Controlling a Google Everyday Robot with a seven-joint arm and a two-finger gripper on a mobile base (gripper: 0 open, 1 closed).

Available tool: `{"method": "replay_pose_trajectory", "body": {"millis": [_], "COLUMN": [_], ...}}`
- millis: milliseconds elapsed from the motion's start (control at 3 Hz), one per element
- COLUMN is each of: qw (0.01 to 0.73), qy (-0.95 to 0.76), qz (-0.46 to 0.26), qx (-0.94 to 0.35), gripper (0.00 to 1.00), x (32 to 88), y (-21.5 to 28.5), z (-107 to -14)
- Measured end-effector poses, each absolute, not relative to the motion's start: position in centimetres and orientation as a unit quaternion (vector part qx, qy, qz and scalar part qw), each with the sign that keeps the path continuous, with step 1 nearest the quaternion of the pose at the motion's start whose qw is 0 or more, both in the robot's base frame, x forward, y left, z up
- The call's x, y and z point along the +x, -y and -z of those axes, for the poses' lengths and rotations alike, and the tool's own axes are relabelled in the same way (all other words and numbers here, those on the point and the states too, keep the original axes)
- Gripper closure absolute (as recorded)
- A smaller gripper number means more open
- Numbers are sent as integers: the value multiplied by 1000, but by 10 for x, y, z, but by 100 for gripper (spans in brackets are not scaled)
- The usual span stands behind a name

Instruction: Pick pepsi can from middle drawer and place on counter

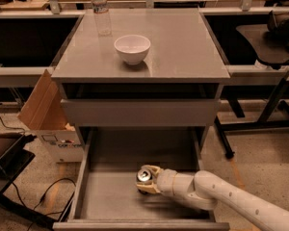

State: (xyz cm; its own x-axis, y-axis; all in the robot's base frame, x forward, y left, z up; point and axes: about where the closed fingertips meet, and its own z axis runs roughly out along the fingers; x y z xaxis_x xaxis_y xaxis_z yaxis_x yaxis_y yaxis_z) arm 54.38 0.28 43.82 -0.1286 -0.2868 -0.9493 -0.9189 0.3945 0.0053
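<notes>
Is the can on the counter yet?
No, the can sits in the open drawer, with the hand closed around it; the counter holds only a bottle and bowl.

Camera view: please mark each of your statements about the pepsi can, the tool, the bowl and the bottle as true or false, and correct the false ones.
1. The pepsi can stands on the counter. False: it is inside the open middle drawer.
2. The white bowl sits on the counter. True.
3. The tool hovers over the counter beside the white bowl. False: it is low down in the middle drawer, at the pepsi can.
4. The clear bottle stands upright near the back left corner of the counter. True.
5. The clear bottle lies in the middle drawer. False: the drawer holds only the pepsi can and the tool.
</notes>
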Motion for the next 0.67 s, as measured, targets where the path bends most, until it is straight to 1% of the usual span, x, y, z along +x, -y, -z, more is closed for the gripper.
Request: {"method": "replay_pose_trajectory", "body": {"millis": [333, 667], "qw": [488, 491], "qy": [-677, -671], "qz": [-325, -328], "qx": [-445, -448], "gripper": [96, 100], "x": [543, 544], "y": [-4, -7], "z": [-438, -450]}}
